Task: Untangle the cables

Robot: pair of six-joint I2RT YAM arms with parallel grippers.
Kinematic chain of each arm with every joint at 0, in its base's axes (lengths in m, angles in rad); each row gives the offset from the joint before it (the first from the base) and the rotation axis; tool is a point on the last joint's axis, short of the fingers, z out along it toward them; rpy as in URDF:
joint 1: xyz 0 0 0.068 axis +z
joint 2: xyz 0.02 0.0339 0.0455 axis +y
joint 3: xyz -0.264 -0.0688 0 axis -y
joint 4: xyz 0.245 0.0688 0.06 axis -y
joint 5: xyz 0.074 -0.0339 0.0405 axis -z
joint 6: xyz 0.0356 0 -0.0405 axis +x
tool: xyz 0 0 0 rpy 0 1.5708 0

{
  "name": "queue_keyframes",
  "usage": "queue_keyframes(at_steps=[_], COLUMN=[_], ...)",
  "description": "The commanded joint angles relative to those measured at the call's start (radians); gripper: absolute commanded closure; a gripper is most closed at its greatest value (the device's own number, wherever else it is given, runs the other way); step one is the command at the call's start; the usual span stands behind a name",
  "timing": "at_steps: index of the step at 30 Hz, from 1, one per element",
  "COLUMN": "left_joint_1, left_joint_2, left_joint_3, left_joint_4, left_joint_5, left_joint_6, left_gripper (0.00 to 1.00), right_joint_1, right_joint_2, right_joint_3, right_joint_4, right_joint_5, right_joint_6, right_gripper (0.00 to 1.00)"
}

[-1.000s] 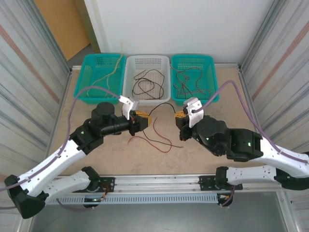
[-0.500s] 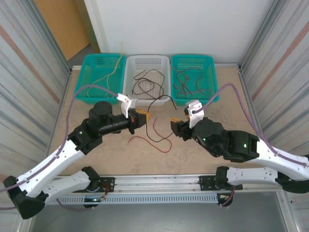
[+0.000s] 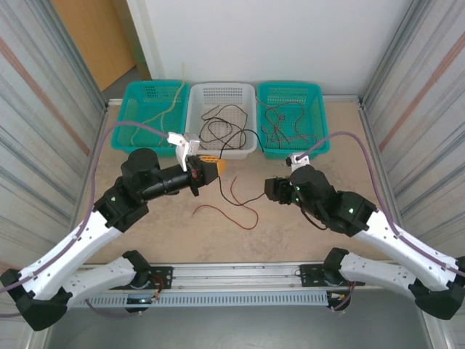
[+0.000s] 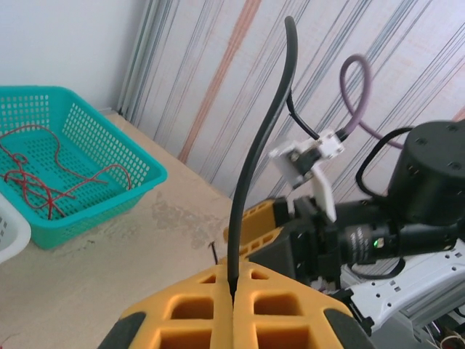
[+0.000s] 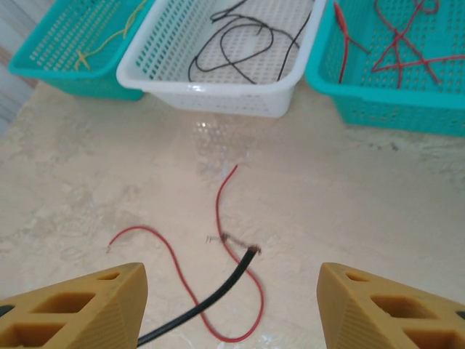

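**Change noted:** the right end effector has let go within the last second. Its fingers now stand apart and empty, and it has drawn back from the left one.

**Left end effector**: clenched on the black cable, which rises from between its closed pads. It has lifted toward the white basket.

**Cable position:** the black cable hangs above the bench. Its free end hangs over the red cable, which lies loose there. The right wrist view shows the two overlapping at that point.

**Assessment:** the hand-over is done and one arm alone carries the black cable. Separation looks nearly finished but not complete.
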Motion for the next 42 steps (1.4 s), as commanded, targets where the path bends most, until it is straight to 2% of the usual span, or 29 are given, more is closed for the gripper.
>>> queue_keyframes(at_steps=[1, 13, 15, 18, 20, 27, 30, 35, 40, 41, 42], left_joint_1=[0.001, 0.026, 0.028, 0.045, 0.090, 0.279, 0.352, 0.414, 0.431, 0.430, 0.431], left_joint_2=[0.017, 0.146, 0.180, 0.239, 0.282, 0.465, 0.576, 0.726, 0.866, 0.895, 0.913], left_joint_3=[0.055, 0.202, 0.242, 0.313, 0.354, 0.491, 0.582, 0.657, 0.709, 0.725, 0.733], left_joint_4=[0.071, 0.181, 0.153, 0.074, 0.037, -0.013, -0.053, -0.085, -0.110, -0.122, -0.128], left_joint_5=[-0.002, -0.021, -0.083, -0.258, -0.290, -0.256, -0.176, -0.188, -0.177, -0.169, -0.163], left_joint_6=[-0.004, 0.002, 0.022, 0.051, 0.042, -0.065, -0.119, -0.180, -0.239, -0.246, -0.254], left_gripper=[1.00, 1.00, 1.00, 1.00, 1.00, 1.00, 1.00, 1.00, 1.00, 0.90, 0.73], right_joint_1=[-0.006, 0.010, 0.033, 0.066, 0.080, 0.090, 0.091, 0.102, 0.107, 0.106, 0.105], right_joint_2=[0.012, 0.005, 0.011, 0.028, 0.043, 0.073, 0.074, 0.080, 0.058, 0.052, 0.049], right_joint_3=[-0.027, -0.140, -0.146, -0.152, -0.152, -0.132, -0.126, -0.117, -0.136, -0.137, -0.137], right_joint_4=[0.004, 0.047, 0.055, 0.061, 0.062, 0.053, 0.063, 0.050, 0.047, 0.044, 0.040], right_joint_5=[-0.022, -0.067, -0.048, -0.021, -0.015, -0.001, -0.007, 0.010, 0.019, 0.019, 0.020], right_joint_6=[0.054, 0.148, 0.158, 0.168, 0.172, 0.172, 0.175, 0.191, 0.212, 0.213, 0.212], right_gripper=[0.40, 0.50, 0.50, 0.51, 0.51, 0.51, 0.51, 0.52, 0.52, 0.52, 0.52])
